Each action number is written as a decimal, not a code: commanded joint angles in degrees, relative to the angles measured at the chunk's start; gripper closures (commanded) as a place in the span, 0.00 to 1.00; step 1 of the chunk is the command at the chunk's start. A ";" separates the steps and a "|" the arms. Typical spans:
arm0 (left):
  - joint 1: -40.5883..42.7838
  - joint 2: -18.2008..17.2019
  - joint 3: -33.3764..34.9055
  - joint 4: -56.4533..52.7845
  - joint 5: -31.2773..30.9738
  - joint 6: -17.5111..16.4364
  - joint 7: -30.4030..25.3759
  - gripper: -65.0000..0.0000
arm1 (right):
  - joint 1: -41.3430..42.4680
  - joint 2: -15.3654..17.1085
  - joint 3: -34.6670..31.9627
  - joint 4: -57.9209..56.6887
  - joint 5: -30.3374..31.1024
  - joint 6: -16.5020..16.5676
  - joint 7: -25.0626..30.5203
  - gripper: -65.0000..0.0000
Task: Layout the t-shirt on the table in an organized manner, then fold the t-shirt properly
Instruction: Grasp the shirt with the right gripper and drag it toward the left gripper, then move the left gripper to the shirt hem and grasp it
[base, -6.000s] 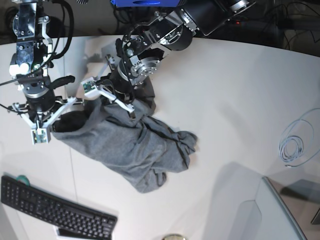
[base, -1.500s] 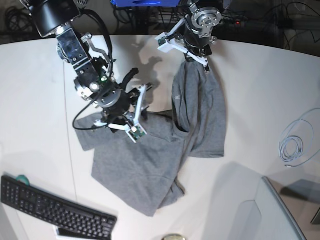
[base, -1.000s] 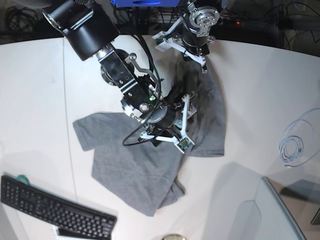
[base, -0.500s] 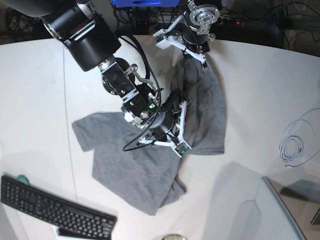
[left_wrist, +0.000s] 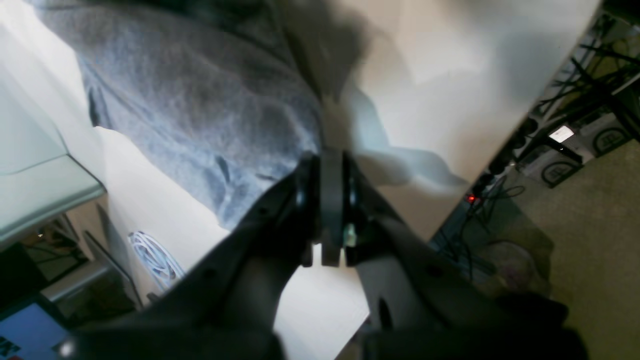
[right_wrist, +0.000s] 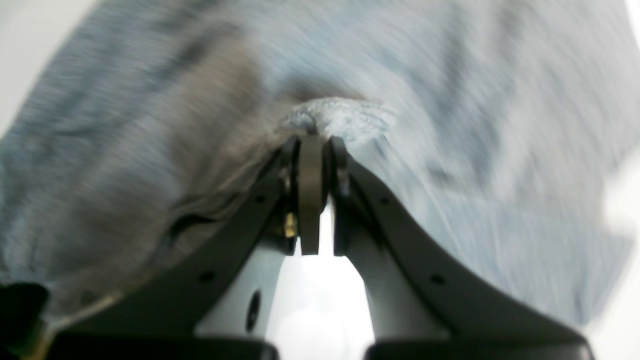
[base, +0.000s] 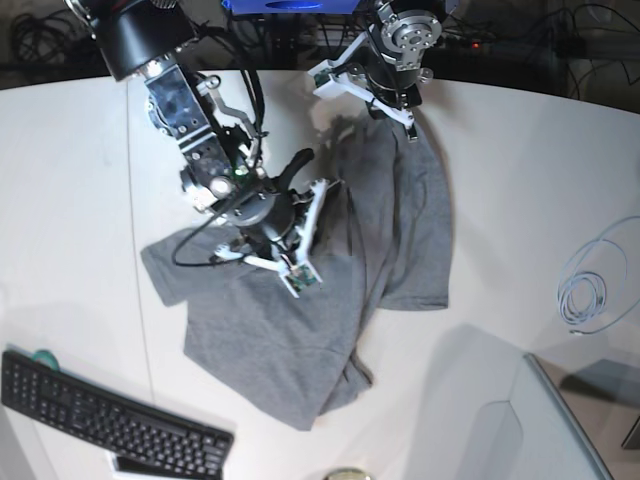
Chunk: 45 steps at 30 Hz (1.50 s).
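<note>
The heather-grey t-shirt (base: 270, 340) lies partly spread on the white table (base: 520, 150), with one part running up to the far edge. At that edge my left gripper (base: 378, 112) is shut on the t-shirt. In the left wrist view its jaws (left_wrist: 325, 165) meet on a blurred strip of cloth, and the t-shirt (left_wrist: 200, 115) stretches away to the upper left. My right gripper (base: 285, 228) is over the middle of the garment. The right wrist view shows it (right_wrist: 311, 142) shut on a bunched fold of the t-shirt (right_wrist: 450, 150).
A black keyboard (base: 110, 420) lies at the front left with a small teal thing (base: 42, 357) beside it. A coiled pale cable (base: 585, 290) rests at the right edge. A grey panel (base: 560, 420) fills the front right corner. Cables and gear sit behind the table.
My right gripper has shut on a fold in the middle of the shirt and moved left and slightly back, dragging the cloth with it. My left gripper has stayed where it was.
</note>
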 joint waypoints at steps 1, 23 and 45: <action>0.11 -0.06 0.02 1.10 0.55 0.74 -0.12 1.00 | -1.20 0.47 2.27 2.63 0.21 -0.17 0.94 1.00; -0.41 0.38 10.13 1.28 0.46 0.74 -0.21 1.00 | -19.05 3.72 33.74 8.95 -0.06 -0.34 0.59 0.99; -4.37 2.14 9.42 11.65 0.02 0.65 -0.21 0.14 | -11.92 8.47 47.90 0.16 -0.14 -0.34 0.50 0.58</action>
